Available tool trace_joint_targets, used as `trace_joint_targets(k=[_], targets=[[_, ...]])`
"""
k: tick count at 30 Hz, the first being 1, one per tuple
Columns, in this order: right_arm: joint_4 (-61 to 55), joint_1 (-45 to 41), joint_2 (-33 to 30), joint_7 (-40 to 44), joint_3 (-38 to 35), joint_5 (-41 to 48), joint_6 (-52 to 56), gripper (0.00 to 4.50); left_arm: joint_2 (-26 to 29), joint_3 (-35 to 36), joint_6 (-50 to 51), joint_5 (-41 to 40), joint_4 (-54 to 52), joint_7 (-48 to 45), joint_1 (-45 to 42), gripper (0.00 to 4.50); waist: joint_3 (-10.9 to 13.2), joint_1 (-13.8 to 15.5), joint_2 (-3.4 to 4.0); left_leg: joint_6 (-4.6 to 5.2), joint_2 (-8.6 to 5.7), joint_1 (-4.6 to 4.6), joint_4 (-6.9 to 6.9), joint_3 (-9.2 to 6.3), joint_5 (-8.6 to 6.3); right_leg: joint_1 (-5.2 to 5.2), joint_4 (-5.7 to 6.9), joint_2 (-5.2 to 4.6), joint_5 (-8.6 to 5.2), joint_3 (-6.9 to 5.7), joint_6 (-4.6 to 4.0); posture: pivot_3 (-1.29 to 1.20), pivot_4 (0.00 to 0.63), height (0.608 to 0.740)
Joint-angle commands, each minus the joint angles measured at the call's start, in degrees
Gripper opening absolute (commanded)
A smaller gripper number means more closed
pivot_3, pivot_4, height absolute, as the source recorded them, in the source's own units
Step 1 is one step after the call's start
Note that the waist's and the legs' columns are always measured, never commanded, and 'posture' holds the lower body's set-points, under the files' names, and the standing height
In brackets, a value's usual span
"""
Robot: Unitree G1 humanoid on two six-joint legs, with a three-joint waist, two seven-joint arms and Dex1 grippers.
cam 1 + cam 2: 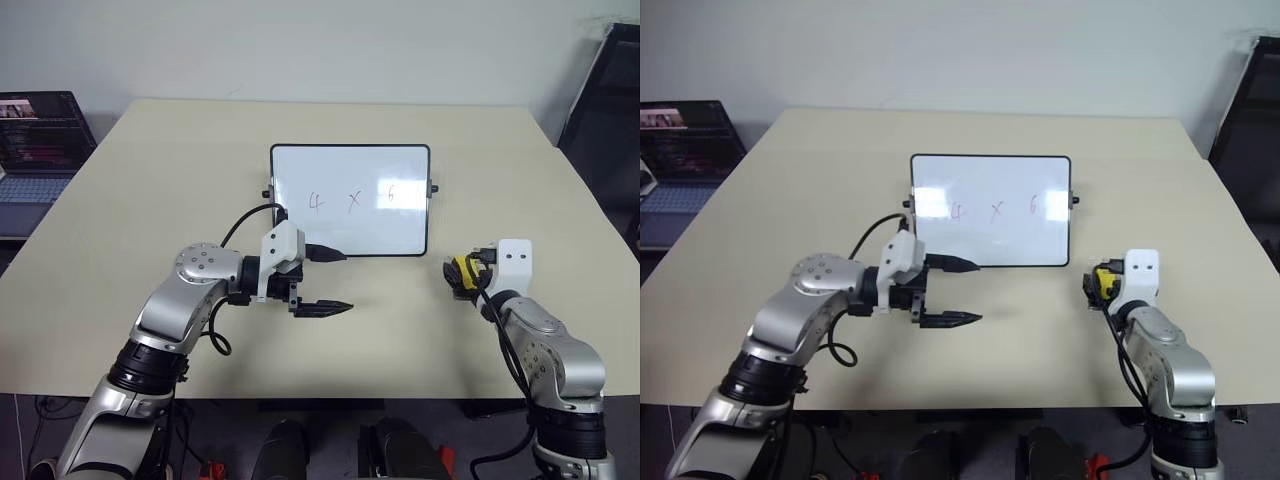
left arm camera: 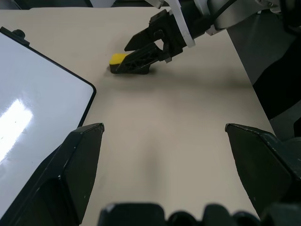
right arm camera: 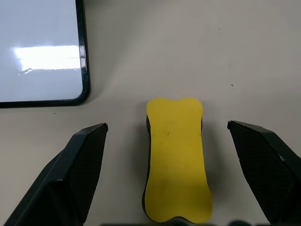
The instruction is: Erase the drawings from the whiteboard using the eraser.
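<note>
- Beige tabletop (image 1: 150,200) is what I see from the head camera, with the whiteboard (image 1: 350,170) propped up near its middle, black-framed, with small knobs on its short sides. The drawings (image 1: 352,200), faint reddish marks like "4", "x", "6", run in a row across the board.
- In the same view my left gripper (image 1: 335,280) points to the right, just off the near left corner of the board, one finger over the board's near edge and the other over bare table. My right gripper (image 1: 462,277) sits to the right of the board, with the yellow eraser (image 1: 462,270) at its tip. A laptop (image 1: 35,150) stands at the table's far left edge.
- From the left wrist, my two fingers (image 2: 75,165) stand wide apart with nothing between them, so that tool is released. A corner of the board lies beside one finger. Across the table I see the right gripper's black fingers down at the eraser (image 2: 117,60).
- From the right wrist, the eraser (image 3: 175,160) lies on the table between my spread fingers (image 3: 84,165), with a clear gap on each side. The jaws are not clenched on it. The board's corner (image 3: 83,94) is just beyond, apart from the eraser.
</note>
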Motion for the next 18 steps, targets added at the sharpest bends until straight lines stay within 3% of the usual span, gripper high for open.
trace_joint_targets(k=[1, 6, 9, 15, 16, 18], targets=[[0.05, -0.88, -0.1, 0.9, -0.47, -0.58, -1.87, 4.47, -0.18, 0.25, -0.95, 0.13, -1.07, 0.06, 0.24, 4.5, 0.0, 0.0, 0.0, 0.0, 0.0, 0.0, 0.0, 0.0, 0.0, 0.0, 0.0, 0.0, 0.0, 0.0, 0.0, 0.0, 0.15, 0.74], [2.01, -1.36, 0.18, 1.4, -0.79, -1.25, -3.09, 4.47, -0.2, 0.39, -1.21, 0.37, -0.77, 0.41, 0.62, 4.5, -0.02, -0.03, 0.01, 0.0, 0.01, -0.01, -0.01, 0.01, 0.0, -0.03, 0.02, 0.01, 0.0, 0.0, 0.0, 0.0, 0.15, 0.74], [3.0, -1.48, 0.72, 1.39, -1.0, -1.23, -3.76, 3.61, -0.12, 0.54, -1.09, 0.51, -1.06, 0.42, 0.92, 4.5, -0.02, -0.03, 0.02, 0.0, 0.01, 0.0, 0.0, 0.0, 0.0, 0.0, 0.02, 0.01, 0.0, 0.0, -0.01, 0.0, 0.15, 0.74], [3.82, -1.55, 0.95, 1.5, -0.42, -1.79, -4.17, 1.46, 0.06, 0.62, -0.59, 0.68, -1.78, 0.6, 1.07, 4.5, -0.02, -0.02, 0.02, 0.0, 0.01, 0.0, 0.02, 0.0, 0.0, 0.0, 0.02, 0.01, 0.01, 0.0, -0.01, 0.0, 0.15, 0.74], [3.76, -1.63, 1.07, 1.44, -0.47, -1.75, -4.26, 1.24, 0.04, 0.65, -0.22, 0.59, -2.14, 0.8, 1.09, 4.5, -0.02, -0.03, 0.02, 0.0, 0.02, 0.0, 0.02, 0.0, 0.0, 0.0, 0.03, 0.01, 0.01, -0.01, -0.01, 0.0, 0.15, 0.74], [3.68, -1.69, 1.18, 1.35, -0.55, -1.74, -4.4, 1.23, -0.01, 0.73, 0.72, 0.54, -2.54, 1.47, 1.15, 4.5, -0.02, -0.03, 0.01, 0.0, 0.02, 0.0, 0.02, -0.01, 0.0, 0.0, 0.03, 0.01, 0.01, -0.01, -0.01, 0.0, 0.15, 0.74]])
